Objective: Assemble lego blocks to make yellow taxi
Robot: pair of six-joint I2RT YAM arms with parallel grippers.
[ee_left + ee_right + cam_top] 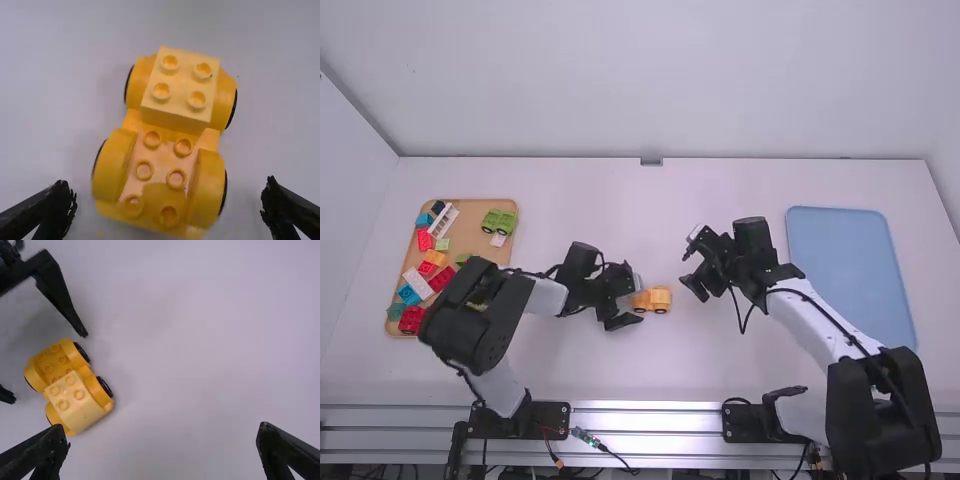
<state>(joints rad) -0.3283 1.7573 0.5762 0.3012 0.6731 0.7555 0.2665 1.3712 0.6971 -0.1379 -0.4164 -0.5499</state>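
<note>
The yellow toy car (659,298) lies just right of the left gripper (637,301) and left of the right gripper (688,271). Both grippers have their fingers spread apart.

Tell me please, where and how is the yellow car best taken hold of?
Probably from above, across the end with bare studs: the yellow car stands on its wheels, and the two rounded wheel covers there bulge out on opposite sides. The open left gripper has one finger beside each.
</note>
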